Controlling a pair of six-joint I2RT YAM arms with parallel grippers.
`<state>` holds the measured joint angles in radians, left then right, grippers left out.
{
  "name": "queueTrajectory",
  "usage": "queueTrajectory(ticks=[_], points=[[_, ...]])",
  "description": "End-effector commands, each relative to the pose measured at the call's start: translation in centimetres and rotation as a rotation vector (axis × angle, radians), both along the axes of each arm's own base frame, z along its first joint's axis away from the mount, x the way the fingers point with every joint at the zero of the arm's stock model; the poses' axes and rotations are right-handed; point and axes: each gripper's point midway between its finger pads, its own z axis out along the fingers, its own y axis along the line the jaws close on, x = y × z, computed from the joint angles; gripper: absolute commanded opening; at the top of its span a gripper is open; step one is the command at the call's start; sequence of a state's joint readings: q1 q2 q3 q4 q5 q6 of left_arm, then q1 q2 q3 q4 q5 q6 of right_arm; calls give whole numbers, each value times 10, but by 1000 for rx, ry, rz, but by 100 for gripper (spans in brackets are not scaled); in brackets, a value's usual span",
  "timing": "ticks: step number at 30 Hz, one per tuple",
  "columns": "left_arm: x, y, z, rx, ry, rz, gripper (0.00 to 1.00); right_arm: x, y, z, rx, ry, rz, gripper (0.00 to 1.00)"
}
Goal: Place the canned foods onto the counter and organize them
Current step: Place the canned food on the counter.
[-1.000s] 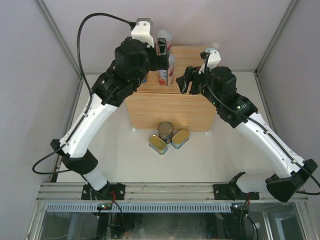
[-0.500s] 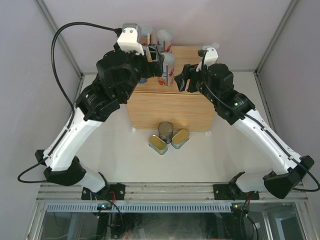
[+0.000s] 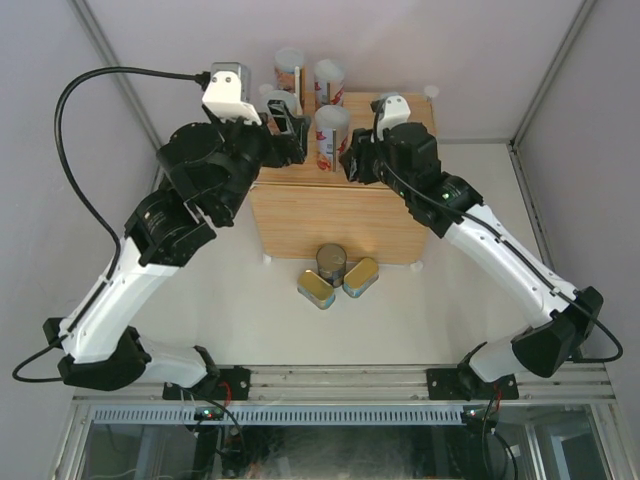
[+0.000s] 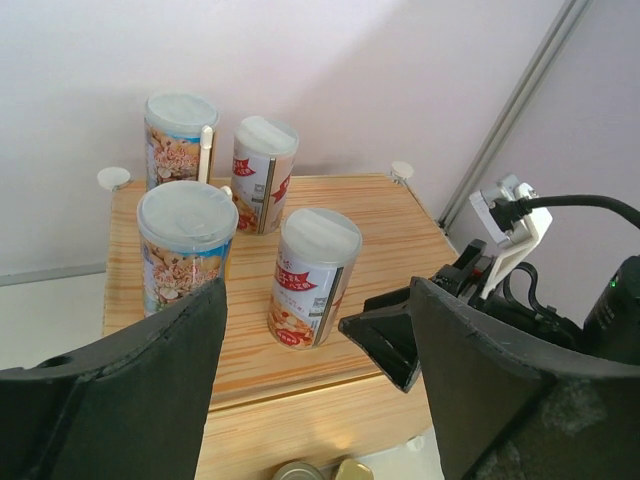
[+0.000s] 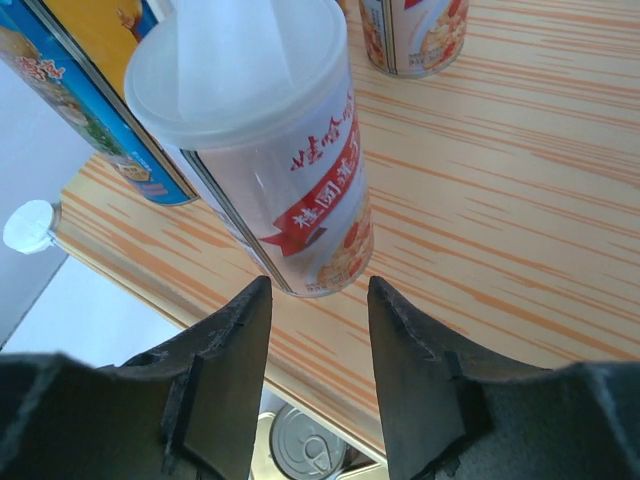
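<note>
The counter [image 3: 340, 215] carries several tall white-lidded cans: two at the back [image 3: 289, 70] [image 3: 329, 80], one at front left [image 3: 275, 105] and one at front right [image 3: 332, 135]. My left gripper [image 3: 285, 125] hangs open in front of the front-left can. Its wrist view shows the front-left can [image 4: 185, 245] beside the left finger and nothing between the jaws. My right gripper [image 3: 352, 160] is partly closed at the counter's front edge. Its tips [image 5: 318, 330] stop just short of the front-right can [image 5: 270, 170]. A dark can [image 3: 331, 263] and two gold tins [image 3: 316, 290] [image 3: 361, 277] lie on the table.
The dark can and gold tins sit close against the counter's front face. White round connectors [image 3: 432, 91] mark the counter's corners. Walls and metal frame posts close in the left, right and back. The right gripper [image 4: 395, 340] shows in the left wrist view beside the front-right can [image 4: 312, 275].
My left arm has swung back to the left, uncovering the cans on the counter. My right gripper has moved left toward the front-right can and its jaws have narrowed.
</note>
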<state>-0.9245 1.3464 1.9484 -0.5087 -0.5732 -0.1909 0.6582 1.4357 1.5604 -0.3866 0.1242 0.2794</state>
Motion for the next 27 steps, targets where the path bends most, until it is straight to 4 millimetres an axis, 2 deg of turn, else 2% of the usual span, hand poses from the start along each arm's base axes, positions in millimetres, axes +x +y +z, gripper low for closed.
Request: queueTrajectory(ticks=[1,13,27], points=[[-7,7,11,-32,-39,-3,78,2,10,34,49,-74,19,43],[-14,13,8,-38,-42,-14,78,11,24,25,43,-50,19,42],[-20,19,2,-38,-37,-24,78,31,30,14,22,-34,-13,42]])
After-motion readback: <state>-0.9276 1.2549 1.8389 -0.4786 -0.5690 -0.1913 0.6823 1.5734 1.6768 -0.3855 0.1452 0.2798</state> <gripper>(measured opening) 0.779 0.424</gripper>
